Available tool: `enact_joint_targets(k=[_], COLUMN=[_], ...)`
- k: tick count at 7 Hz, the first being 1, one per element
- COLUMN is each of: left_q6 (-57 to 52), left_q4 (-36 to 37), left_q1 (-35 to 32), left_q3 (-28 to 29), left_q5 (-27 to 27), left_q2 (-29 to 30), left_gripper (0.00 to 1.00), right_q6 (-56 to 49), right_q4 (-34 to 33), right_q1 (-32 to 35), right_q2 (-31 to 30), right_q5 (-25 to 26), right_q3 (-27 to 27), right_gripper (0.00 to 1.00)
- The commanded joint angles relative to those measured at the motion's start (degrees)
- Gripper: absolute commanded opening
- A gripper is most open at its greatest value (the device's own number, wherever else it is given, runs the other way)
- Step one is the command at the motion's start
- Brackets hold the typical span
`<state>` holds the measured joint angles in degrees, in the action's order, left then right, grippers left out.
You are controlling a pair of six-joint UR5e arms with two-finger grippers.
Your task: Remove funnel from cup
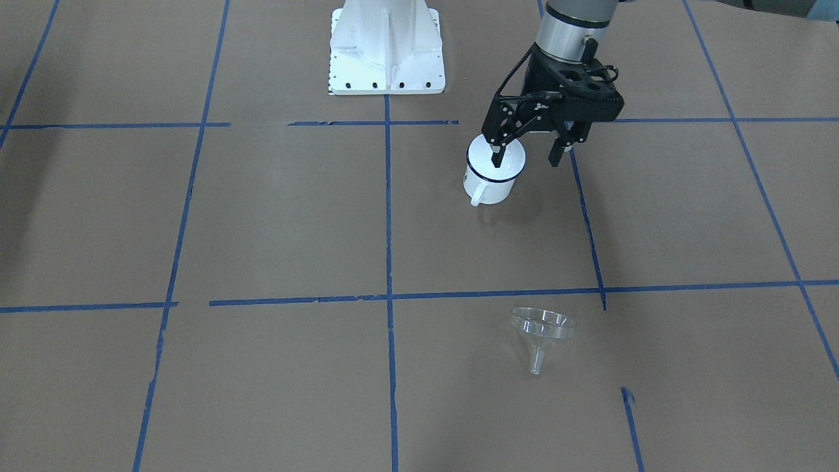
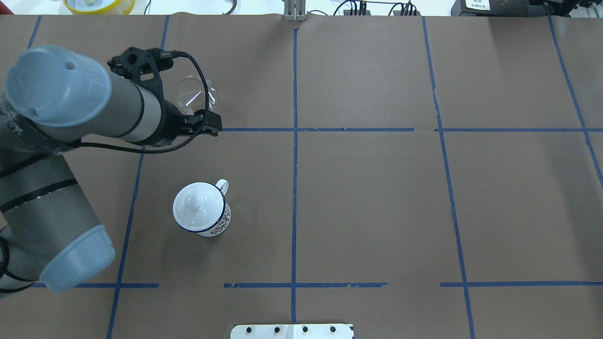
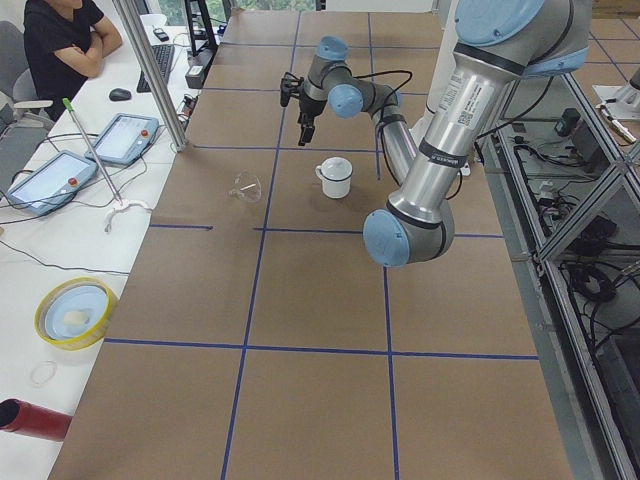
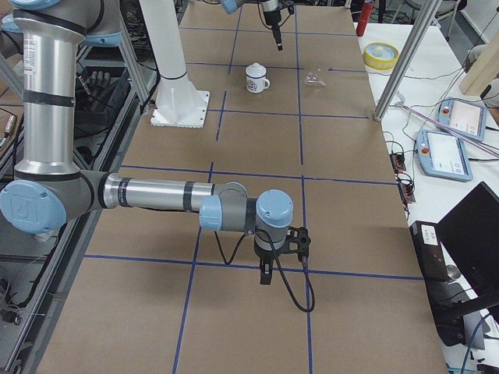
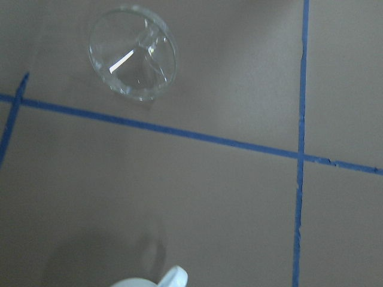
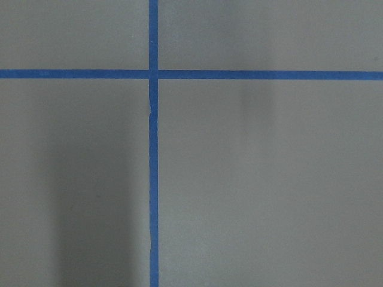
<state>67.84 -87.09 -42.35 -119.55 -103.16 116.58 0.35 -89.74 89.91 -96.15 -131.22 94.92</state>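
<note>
The clear funnel [image 1: 543, 331] lies on its side on the brown table, apart from the cup; it also shows in the overhead view [image 2: 193, 96] and the left wrist view [image 5: 133, 52]. The white cup with a blue rim [image 1: 493, 172] stands upright, and in the overhead view [image 2: 201, 208] a white lid with a knob sits on it. My left gripper [image 1: 526, 159] is open and empty, held in the air above the table between cup and funnel. My right gripper [image 4: 265, 273] hangs over bare table far from both; it is open.
The robot's white base plate [image 1: 387, 46] stands at the table's robot side. A yellow bowl [image 3: 75, 312], tablets and a metal pole [image 3: 150, 70] stand on the operators' bench. A person [image 3: 65, 40] sits there. Blue tape lines cross the table.
</note>
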Motion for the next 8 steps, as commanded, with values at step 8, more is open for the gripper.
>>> enact_joint_targets(k=[8], left_q6=[-55.5], left_q4=[-21.7], left_q1=[-38.9], left_q3=[19.1], left_q5=[-26.2], left_q2=[-31.0], left_gripper=[1.00], right_q6=[0.0], right_q4=[0.0], right_q1=[0.0], right_q2=[0.0], right_q5=[0.0], right_q3=[0.0], right_gripper=[1.00])
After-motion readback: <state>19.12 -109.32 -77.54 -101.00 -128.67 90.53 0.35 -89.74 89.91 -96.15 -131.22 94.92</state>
